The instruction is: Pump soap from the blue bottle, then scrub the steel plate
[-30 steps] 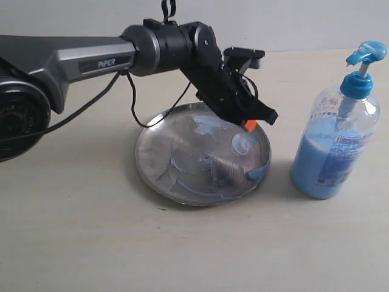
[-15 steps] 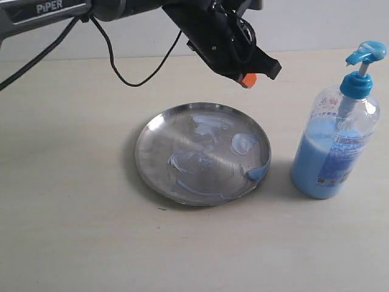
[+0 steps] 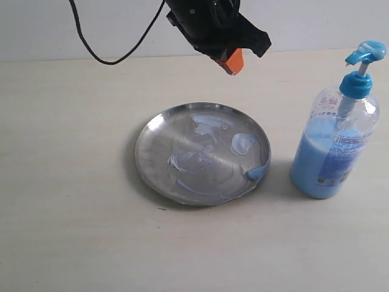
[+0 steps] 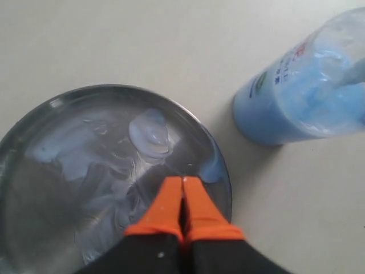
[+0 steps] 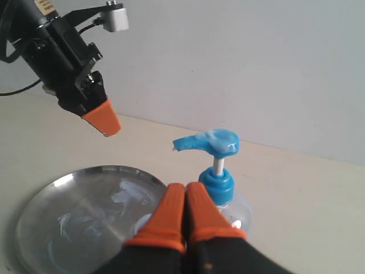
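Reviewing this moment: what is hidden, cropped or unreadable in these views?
- Right wrist view: right gripper covers the blue bottle below its collar.
- Left wrist view: bottle's top cut off by frame edge.
- Exterior view: arm behind left gripper cropped at top; right gripper outside frame; label print too small.

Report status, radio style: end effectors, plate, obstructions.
Left end effector shut, empty, hovering above steel plate. Right end effector shut, empty, facing blue bottle. Plate smeared with soap. Nothing blocking it.

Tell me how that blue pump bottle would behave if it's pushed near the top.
The blue bottle looks over half full, so it is probably fairly heavy and bottom-weighted. It is tall and narrow, though, so a high push might topple it. Its smooth plastic may slip.
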You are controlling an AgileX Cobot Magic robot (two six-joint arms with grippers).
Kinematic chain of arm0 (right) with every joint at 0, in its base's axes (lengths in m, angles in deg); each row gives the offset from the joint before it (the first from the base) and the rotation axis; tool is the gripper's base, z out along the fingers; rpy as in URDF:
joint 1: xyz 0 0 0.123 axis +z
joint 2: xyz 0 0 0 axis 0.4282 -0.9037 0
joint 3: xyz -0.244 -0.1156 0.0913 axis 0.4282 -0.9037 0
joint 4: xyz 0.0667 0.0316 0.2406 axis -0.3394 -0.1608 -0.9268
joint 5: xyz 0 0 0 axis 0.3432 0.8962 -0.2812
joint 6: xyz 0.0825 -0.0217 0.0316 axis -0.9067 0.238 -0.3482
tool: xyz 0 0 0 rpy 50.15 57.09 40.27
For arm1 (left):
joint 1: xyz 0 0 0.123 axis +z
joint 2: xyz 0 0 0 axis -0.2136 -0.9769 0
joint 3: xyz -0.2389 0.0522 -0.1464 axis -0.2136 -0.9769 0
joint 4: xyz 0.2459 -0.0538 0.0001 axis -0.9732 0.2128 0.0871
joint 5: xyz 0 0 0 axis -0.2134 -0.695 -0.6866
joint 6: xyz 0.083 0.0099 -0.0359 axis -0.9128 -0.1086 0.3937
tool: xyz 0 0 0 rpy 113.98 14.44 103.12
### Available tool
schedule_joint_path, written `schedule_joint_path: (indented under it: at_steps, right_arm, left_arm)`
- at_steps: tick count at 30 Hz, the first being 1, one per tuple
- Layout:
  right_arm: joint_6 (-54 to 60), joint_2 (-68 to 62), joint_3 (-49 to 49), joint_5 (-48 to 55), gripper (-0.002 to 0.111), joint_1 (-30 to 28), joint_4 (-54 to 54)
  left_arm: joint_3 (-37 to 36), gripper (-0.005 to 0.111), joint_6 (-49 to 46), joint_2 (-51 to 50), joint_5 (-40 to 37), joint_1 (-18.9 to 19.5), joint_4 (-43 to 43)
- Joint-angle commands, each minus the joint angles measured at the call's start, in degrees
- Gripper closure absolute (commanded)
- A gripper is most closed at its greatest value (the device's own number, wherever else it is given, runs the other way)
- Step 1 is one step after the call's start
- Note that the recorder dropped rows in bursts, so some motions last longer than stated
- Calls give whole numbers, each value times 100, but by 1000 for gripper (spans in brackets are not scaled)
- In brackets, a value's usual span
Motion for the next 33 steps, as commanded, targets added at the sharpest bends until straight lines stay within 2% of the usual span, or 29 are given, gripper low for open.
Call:
schedule_joint_path:
  at_steps: [1, 9, 24, 33]
  right_arm:
    - [-6, 18, -28, -156, 108, 9, 43]
    - [-36, 18, -28, -141, 108, 9, 43]
    - [-37, 18, -28, -210, 108, 9, -119]
    - [-37, 18, -28, -210, 108, 9, -119]
  left_arm:
    - [13, 107, 157, 343, -232, 2, -104]
    - [-569, 107, 168, 1135, -197, 128, -227]
    - [-3163, 107, 168, 3725, 1029, 979, -216]
    - [-4168, 107, 168, 5351, 1456, 1138, -216]
